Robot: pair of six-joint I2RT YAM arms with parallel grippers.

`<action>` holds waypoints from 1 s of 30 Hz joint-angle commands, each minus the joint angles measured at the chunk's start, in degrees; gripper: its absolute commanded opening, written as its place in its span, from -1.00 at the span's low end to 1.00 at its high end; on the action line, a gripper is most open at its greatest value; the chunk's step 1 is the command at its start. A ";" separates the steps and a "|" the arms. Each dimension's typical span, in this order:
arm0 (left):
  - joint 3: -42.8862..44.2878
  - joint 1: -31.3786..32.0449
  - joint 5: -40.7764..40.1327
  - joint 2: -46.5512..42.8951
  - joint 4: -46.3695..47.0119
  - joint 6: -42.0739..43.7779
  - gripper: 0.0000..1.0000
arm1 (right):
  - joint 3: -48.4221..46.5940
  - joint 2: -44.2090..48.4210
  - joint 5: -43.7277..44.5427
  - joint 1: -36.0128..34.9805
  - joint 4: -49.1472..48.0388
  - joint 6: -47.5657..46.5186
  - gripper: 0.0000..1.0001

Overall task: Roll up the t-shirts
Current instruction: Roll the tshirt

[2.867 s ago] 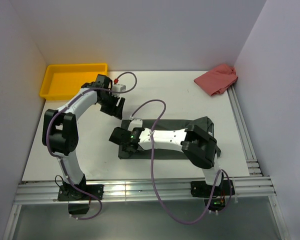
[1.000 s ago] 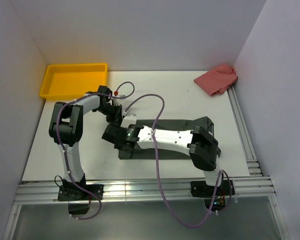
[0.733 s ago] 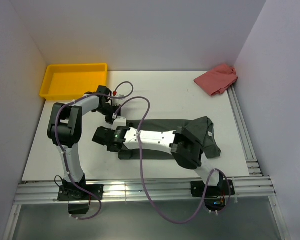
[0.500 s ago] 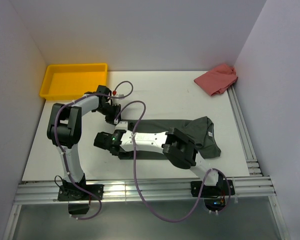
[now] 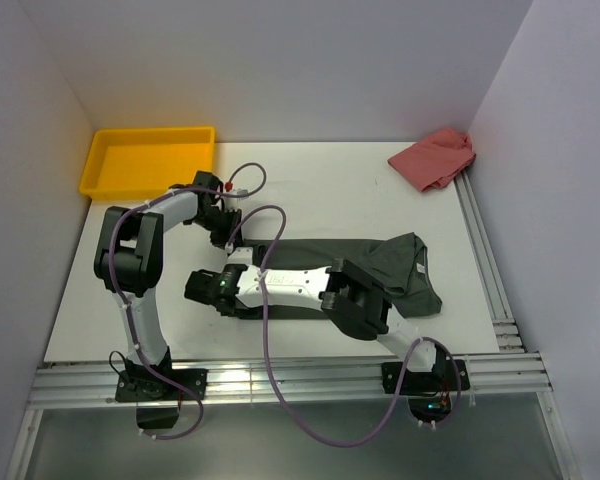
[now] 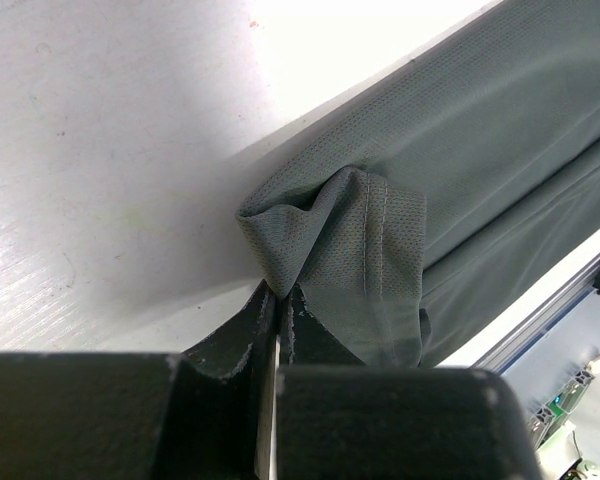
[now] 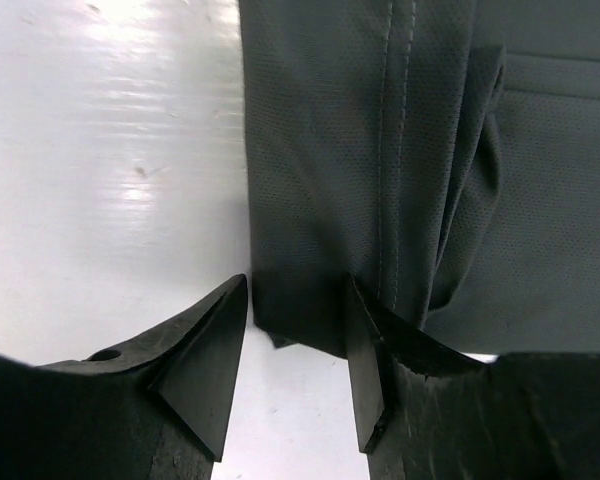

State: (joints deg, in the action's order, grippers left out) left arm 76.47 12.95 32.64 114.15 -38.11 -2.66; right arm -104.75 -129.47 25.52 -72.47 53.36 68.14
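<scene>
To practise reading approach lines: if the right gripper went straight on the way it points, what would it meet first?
The t-shirt: its folded edge lies between the right gripper's open fingers, so fabric comes first, probably; depth is unclear.

My left arm folds up from the near-left corner of the worktop (image 5: 340, 190), forearm angled toward the centre — left gripper (image 6: 278, 295) pinched tight on a fold of the t-shirt (image 6: 360, 240). My right arm lies low, stretched leftward along the near edge — right gripper (image 7: 295, 285) parted, fingers straddling cloth.
</scene>
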 commanded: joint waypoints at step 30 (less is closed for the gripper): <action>-1.06 -0.12 -16.74 -7.62 -0.83 4.85 -0.94 | 17.29 10.54 -12.16 -0.83 -28.83 -2.05 -0.95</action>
State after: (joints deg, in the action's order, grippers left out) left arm 74.56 12.99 18.74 110.10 -40.58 0.43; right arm -90.45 -122.61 17.89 -72.60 31.18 64.03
